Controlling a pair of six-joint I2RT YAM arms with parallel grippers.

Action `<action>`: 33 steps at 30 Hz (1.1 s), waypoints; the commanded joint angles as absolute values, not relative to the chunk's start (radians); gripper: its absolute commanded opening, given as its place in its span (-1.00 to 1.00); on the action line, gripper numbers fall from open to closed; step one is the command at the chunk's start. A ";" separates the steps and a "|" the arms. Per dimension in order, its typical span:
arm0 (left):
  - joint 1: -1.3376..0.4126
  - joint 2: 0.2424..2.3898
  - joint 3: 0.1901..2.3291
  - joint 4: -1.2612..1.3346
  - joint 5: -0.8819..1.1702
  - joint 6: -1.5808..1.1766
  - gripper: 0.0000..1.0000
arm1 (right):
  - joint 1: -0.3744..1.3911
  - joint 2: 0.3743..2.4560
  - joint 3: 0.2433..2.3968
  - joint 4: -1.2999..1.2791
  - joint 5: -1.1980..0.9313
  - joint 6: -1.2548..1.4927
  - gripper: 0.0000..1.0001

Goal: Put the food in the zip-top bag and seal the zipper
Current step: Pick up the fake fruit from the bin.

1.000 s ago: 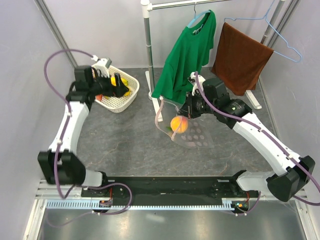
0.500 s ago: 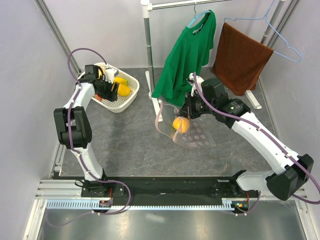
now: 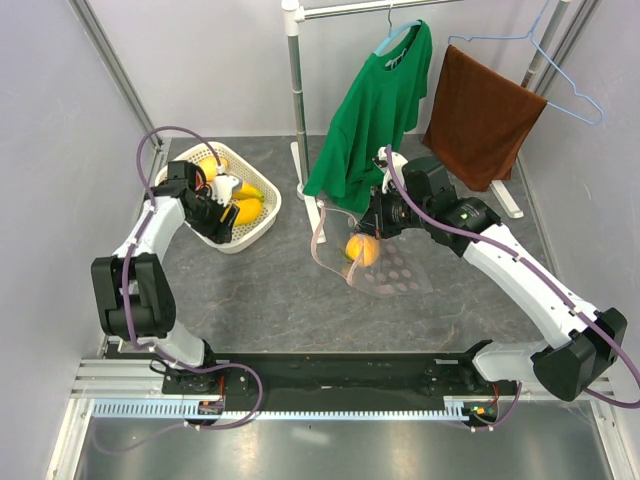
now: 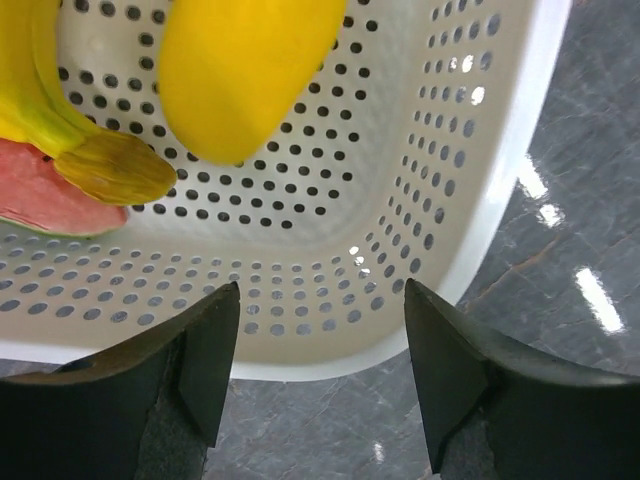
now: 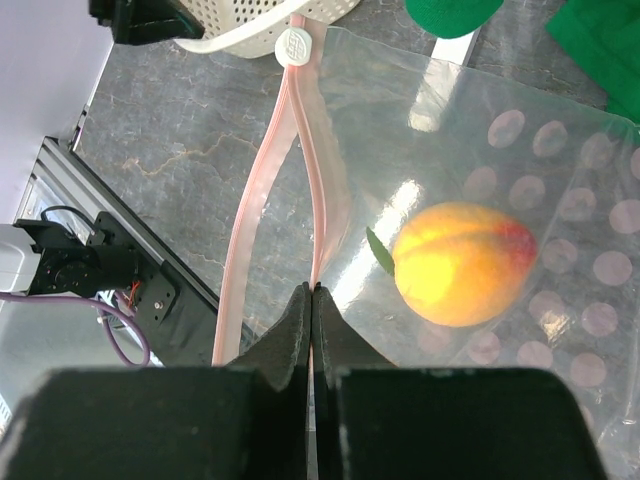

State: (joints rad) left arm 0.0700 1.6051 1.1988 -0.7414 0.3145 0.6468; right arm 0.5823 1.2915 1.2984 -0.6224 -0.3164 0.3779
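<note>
Left end effector [image 4: 320, 300], newly dropped to the basket [image 4: 500, 200] rim, jaws part-open and empty, yellow fruit [image 4: 240, 70] and banana bunch [image 4: 60, 100] just beyond; next pick likely. Right end effector [image 5: 312, 300] pinches the zip-top bag [image 5: 560, 180] by its zipper [image 5: 300, 130], peach [image 5: 462, 262] inside beside it

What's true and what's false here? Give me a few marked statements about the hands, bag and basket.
1. The right hand pinches the zipper. True.
2. The left hand grips a banana. False: it is open and empty over the basket.
3. An orange fruit sits inside the zip-top bag. True.
4. The basket is empty. False: a banana bunch, a yellow fruit and a red piece lie in it.
5. The green shirt lies on the table. False: it hangs from a hanger.
</note>
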 commanded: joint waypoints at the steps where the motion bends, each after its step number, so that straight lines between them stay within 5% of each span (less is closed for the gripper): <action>1: 0.072 1.560 1.276 -0.760 0.364 0.528 0.50 | 0.580 1.290 1.292 -0.607 -0.314 0.376 -1.00; 5: 0.066 1.557 1.361 -0.753 0.614 0.448 0.69 | 0.580 1.289 1.287 -0.609 -0.304 0.365 -1.00; 9: 0.051 1.632 1.429 -0.767 0.643 0.710 0.88 | 0.580 1.284 1.282 -0.618 -0.307 0.356 -1.00; 13: 0.049 1.817 1.603 -0.891 0.560 0.868 0.78 | 0.578 1.290 1.275 -0.617 -0.319 0.359 -1.00; 18: 0.038 1.965 1.755 -0.871 0.433 0.724 0.70 | 0.580 1.289 1.269 -0.617 -0.328 0.348 -1.00; 33: -0.083 2.054 1.638 -0.756 0.269 0.787 0.69 | 0.577 1.302 1.276 -0.633 -0.316 0.364 -1.00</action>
